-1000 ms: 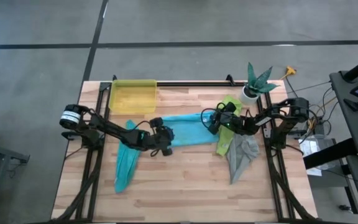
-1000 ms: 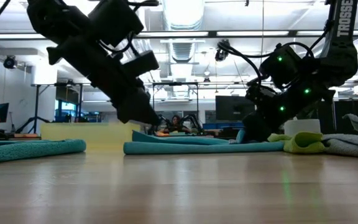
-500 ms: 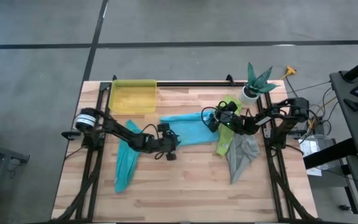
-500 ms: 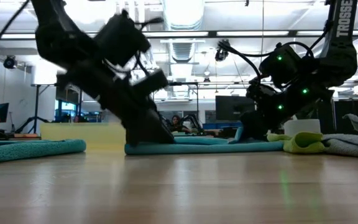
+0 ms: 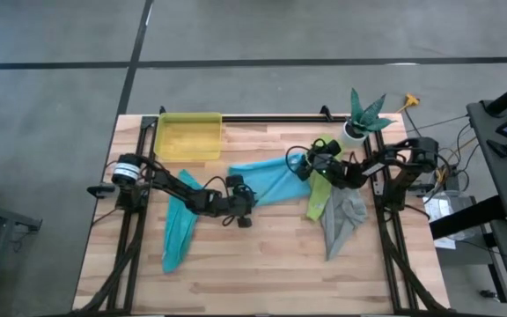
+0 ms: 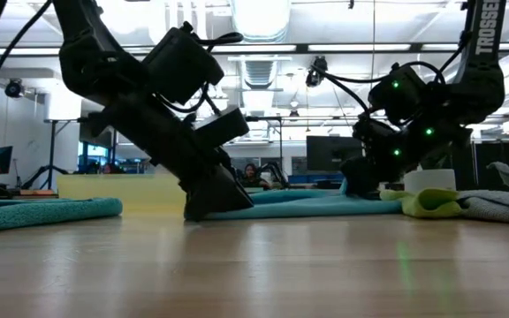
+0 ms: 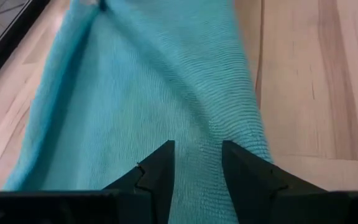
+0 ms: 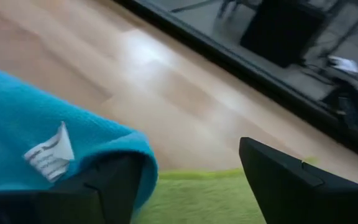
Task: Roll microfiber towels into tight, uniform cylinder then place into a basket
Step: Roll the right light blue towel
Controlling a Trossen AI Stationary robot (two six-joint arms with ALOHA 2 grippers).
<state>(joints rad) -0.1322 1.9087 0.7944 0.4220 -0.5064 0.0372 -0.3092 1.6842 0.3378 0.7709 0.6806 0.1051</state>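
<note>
The light blue towel (image 5: 267, 180) lies flat across the middle of the table. My left gripper (image 5: 246, 199) is down at its left end, fingers apart over the cloth (image 7: 197, 155). My right gripper (image 5: 309, 167) stands part open (image 8: 185, 155) at the towel's right end, where a corner with a white label (image 8: 48, 155) lies beside one finger. The teal towel (image 5: 179, 229) lies at the left. The lime green towel (image 5: 319, 195) and grey towel (image 5: 341, 220) lie bunched at the right. The yellow basket (image 5: 187, 136) stands at the far left. My left gripper comes down slanting from the table's left, with both fingertips (image 7: 160, 163) on the light blue towel near its left end (image 7: 194, 134). The cloth lies flat on the table between the open fingers. My right gripper has the towel's labelled corner (image 8: 123, 146) against one finger; I cannot tell whether they touch.
A white plant pot (image 5: 355, 130) stands at the far right, just behind my right arm. A black rail (image 5: 271, 117) runs along the far edge. Bare wood lies along the near half of the table (image 5: 253, 264).
My left gripper has come down and toward the table's right onto the light blue towel's left end, tipping steeper. The towel's right end has shifted a little toward the far right, so the towel now lies slanted.
</note>
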